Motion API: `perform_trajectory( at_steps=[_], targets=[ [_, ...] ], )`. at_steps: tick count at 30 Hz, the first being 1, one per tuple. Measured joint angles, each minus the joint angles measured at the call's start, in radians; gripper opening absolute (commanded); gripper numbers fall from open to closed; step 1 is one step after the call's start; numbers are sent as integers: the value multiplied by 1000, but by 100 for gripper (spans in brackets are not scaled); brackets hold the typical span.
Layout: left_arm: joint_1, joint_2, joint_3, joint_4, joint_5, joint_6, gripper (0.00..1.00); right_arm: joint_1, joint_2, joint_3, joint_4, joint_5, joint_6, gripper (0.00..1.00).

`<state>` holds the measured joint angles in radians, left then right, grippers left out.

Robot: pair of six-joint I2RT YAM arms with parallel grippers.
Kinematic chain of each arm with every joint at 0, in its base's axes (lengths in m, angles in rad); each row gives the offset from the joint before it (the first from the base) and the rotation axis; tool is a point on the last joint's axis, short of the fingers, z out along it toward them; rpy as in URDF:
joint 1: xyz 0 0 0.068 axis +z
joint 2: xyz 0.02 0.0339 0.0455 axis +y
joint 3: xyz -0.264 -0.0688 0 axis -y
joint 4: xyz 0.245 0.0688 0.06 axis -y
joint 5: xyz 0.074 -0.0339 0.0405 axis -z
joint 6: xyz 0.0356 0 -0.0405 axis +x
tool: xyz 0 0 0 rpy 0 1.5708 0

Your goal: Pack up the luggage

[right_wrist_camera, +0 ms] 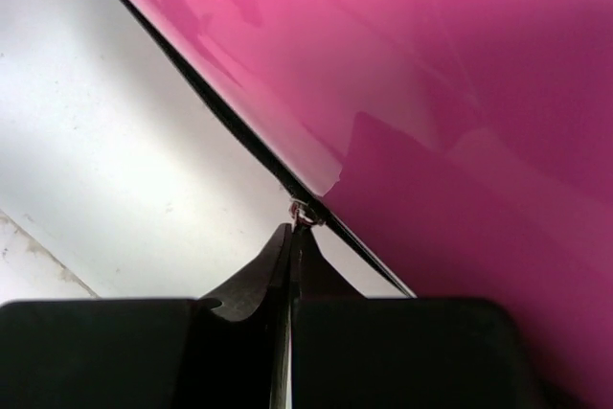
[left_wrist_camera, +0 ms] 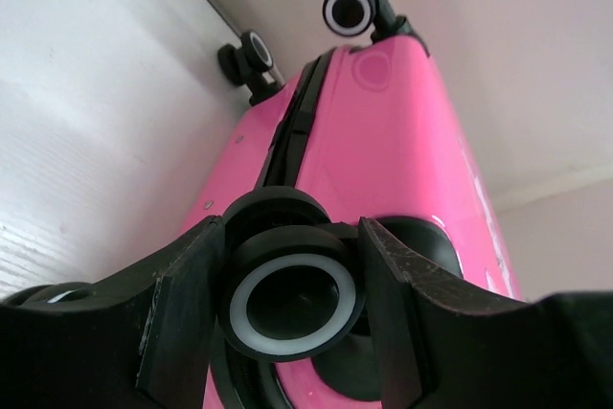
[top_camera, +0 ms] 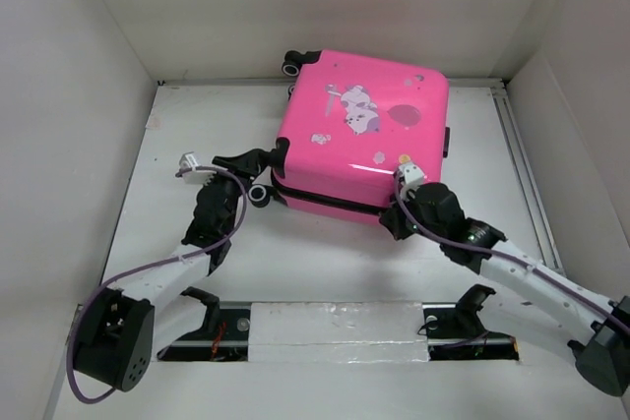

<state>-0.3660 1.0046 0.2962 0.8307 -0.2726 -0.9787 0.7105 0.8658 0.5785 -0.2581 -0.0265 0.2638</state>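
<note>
A black wheel of the pink suitcase is clamped by the left gripper; the right gripper is pressed fully shut, tips at the zipper tab.

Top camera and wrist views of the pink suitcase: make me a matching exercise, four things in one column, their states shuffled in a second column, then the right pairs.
Things:
1. left gripper
2. right gripper
3. luggage
4. back wheel

States:
A. lying flat, lid down, on the table
B. shut on the zipper pull
C. free, nothing touching it
D. clamped on the near wheel

Pairs: 1-D, 2-B, 3-A, 4-C
</note>
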Motion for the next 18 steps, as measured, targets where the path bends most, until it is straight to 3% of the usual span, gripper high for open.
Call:
perform_trajectory(
  at_steps=[6,10,18],
  targets=[
    [-138,46,19,9,-56,19,0,78,302,126,149,-33,-8,0],
    [-200,46,26,5,14,31,0,155,477,205,288,-29,-24,0],
    [-331,53,33,-11,19,24,0,188,531,227,354,22,-66,0]
  ],
)
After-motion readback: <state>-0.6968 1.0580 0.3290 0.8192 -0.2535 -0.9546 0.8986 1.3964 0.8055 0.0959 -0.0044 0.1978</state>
